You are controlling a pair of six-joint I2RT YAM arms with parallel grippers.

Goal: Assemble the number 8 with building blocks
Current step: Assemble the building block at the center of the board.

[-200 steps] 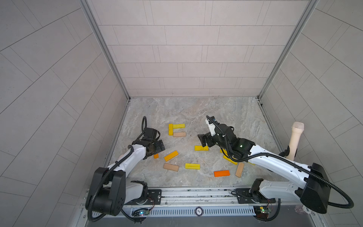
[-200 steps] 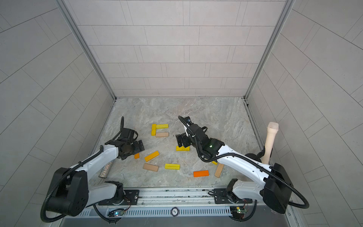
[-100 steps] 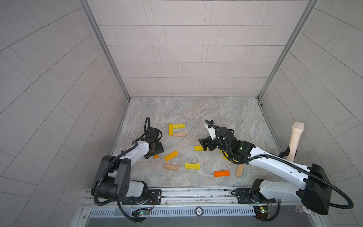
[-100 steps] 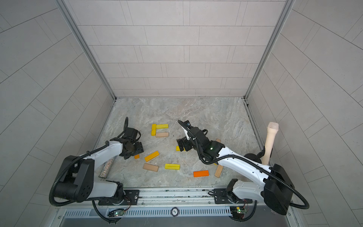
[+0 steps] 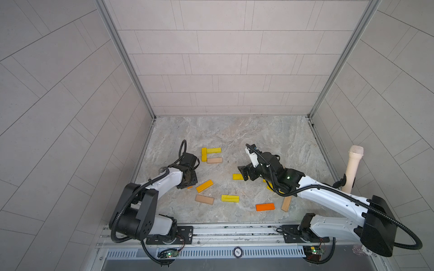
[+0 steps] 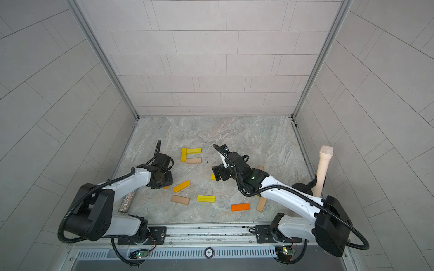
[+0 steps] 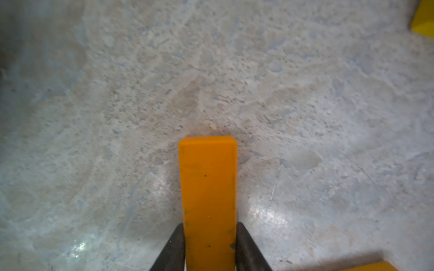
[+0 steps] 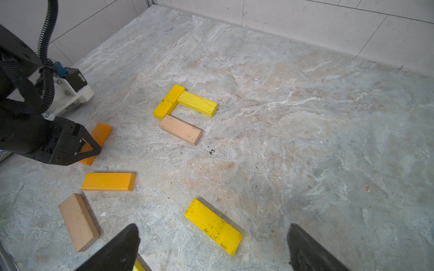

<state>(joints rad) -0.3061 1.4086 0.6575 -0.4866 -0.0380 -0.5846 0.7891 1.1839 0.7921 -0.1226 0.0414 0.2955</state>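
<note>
Left jaws went from wide open to clamped on the orange block, which sticks straight out between them, down at the marble surface. Right jaws gape wide, holding nothing, just over a yellow block. Half-started 8, three bars so far, sits between both arms.
</note>
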